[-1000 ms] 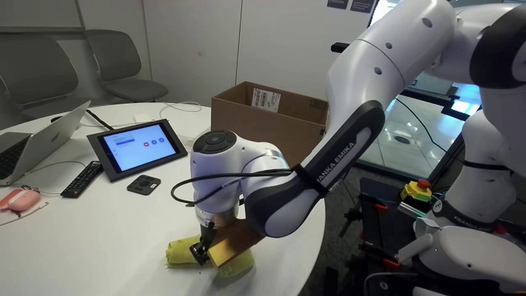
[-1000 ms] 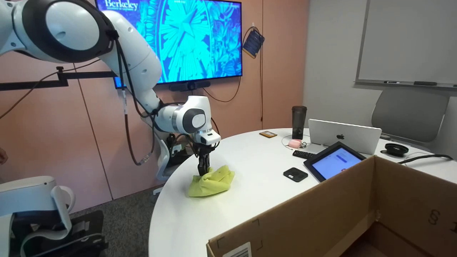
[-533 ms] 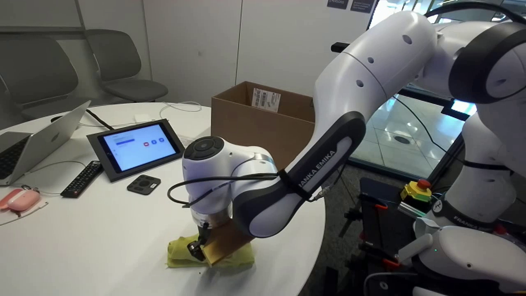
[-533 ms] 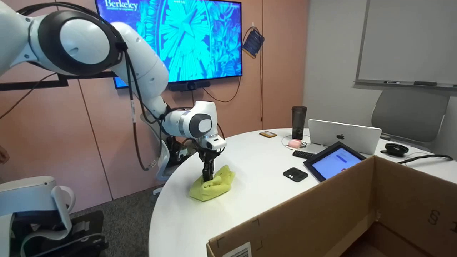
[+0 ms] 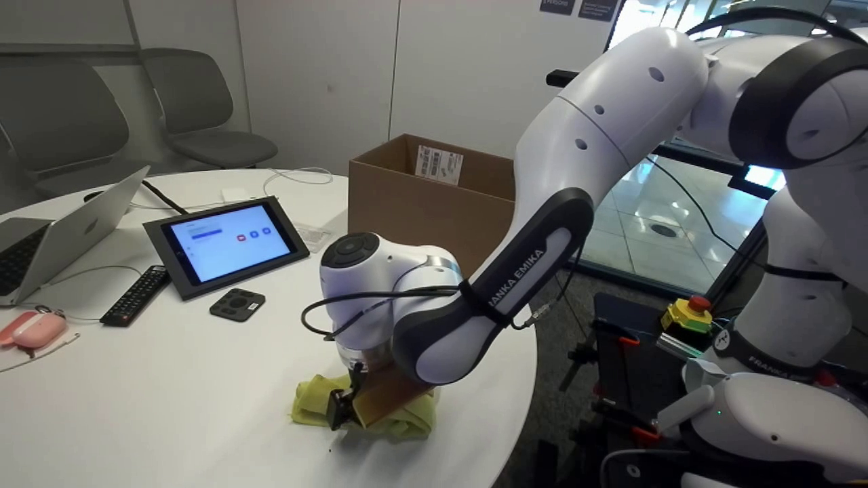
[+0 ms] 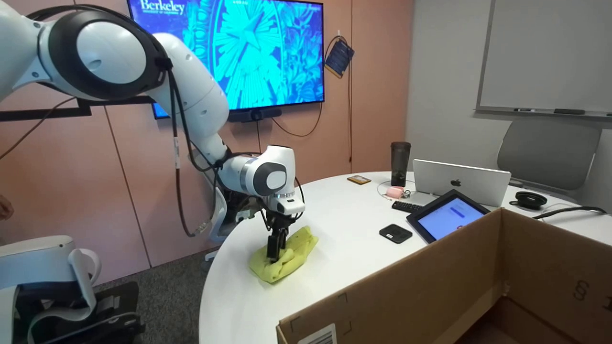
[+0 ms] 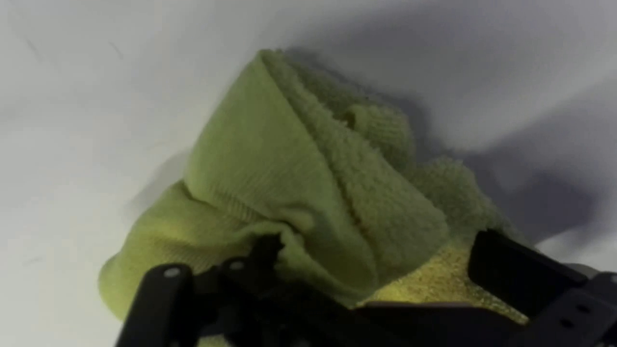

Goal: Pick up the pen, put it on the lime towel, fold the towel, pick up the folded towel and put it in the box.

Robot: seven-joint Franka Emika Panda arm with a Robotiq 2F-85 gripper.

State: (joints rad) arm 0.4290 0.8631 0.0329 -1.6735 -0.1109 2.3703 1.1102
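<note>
The lime towel [image 7: 250, 154] lies bunched and folded over on the white table, as both exterior views also show. My gripper [image 7: 377, 240] points down onto it with jaws spread wide. In the wrist view the left fingertip presses into a fold of cloth, while the right finger [image 7: 520, 272] stands at the towel's other side; loose cloth lies between them. In an exterior view the gripper's dark fingers [image 6: 276, 244] touch the towel's top. The brown cardboard box [image 5: 434, 210] stands apart from the towel. The pen is hidden or out of view.
A black tablet on a stand [image 5: 230, 237], a flat black device [image 5: 237, 304], a remote [image 5: 135, 295], a laptop [image 6: 461, 184] and a dark tumbler [image 6: 400, 164] share the round table [image 5: 203, 386]. The table's curved edge runs close to the towel.
The gripper has opened and come lower over the towel. The towel has shifted slightly toward the box and lies flatter, its folds rearranged.
</note>
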